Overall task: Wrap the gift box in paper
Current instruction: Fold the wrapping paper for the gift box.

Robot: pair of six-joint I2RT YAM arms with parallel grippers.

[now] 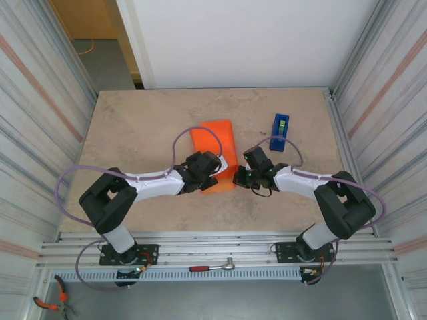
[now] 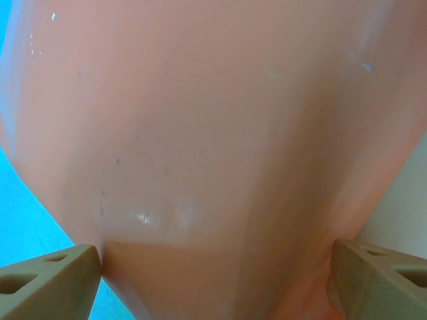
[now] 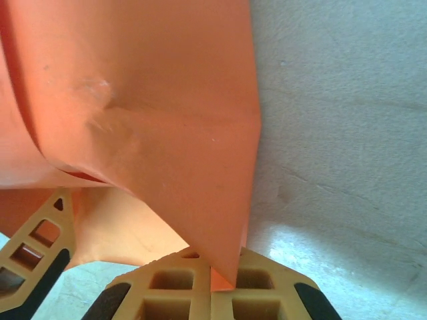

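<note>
Pincer states first: we are seeing the right pincer (image 3: 212, 283) closed tight, pinching the pointed corner of a flap of the paper (image 3: 167, 100) between its tips. The left pincer (image 2: 213, 283) is standing wide open, its fingers (image 2: 50, 283) flanking a broad orange face; whether they are pressing on it we cannot tell. We are finding the gift box (image 1: 215, 137) bundled in the sheet in the middle of the table (image 1: 133, 127), with a blue tape dispenser (image 1: 280, 131) lying near it to the right, apart from it. We are judging the step in hand to be folding the near end flap. The next move is calling for drawing that corner across the box end, taut but without tearing, while the left side is steadying the parcel against sliding. From above we are getting the layout, with both arms meeting at the parcel's near end and the tape close by. The right wrist camera is giving us the crease and the pinch itself, and the left wrist camera is showing how wide those fingers are standing.
</note>
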